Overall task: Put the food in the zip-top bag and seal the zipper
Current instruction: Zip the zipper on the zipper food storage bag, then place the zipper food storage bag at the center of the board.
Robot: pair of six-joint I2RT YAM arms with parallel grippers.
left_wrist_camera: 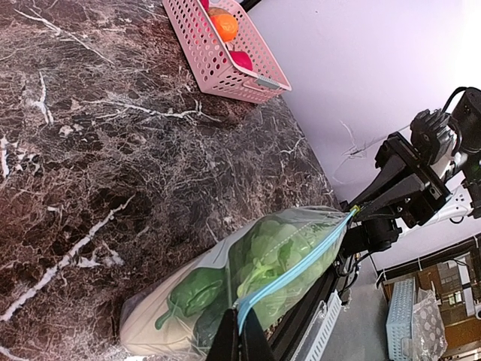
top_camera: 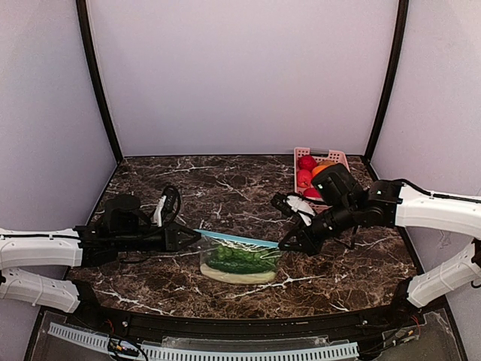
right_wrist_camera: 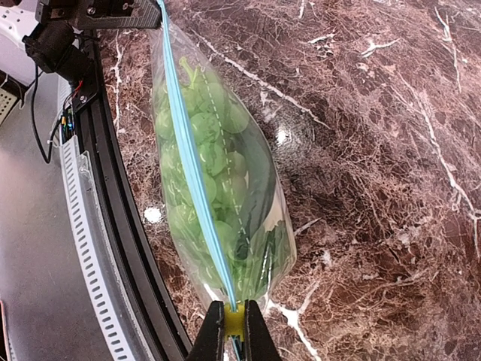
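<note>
Left gripper (top_camera: 194,238) clenches one end of the teal zipper (top_camera: 237,240), right gripper (top_camera: 283,245) the other. The zip-top bag (top_camera: 240,263) sags between them onto the table (top_camera: 225,188) near its front, food (top_camera: 239,257) inside. Its long axis runs left-to-right, mouth up. Risk: stretch too hard and a corner likely slips, or bulging food gaps the seal.

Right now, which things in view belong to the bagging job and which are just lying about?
Job: zip-top bag, its zipper, green food inside, left gripper and right gripper pinching the zipper ends.
Lying about: pink basket, orange and red toy fruit in it.
</note>
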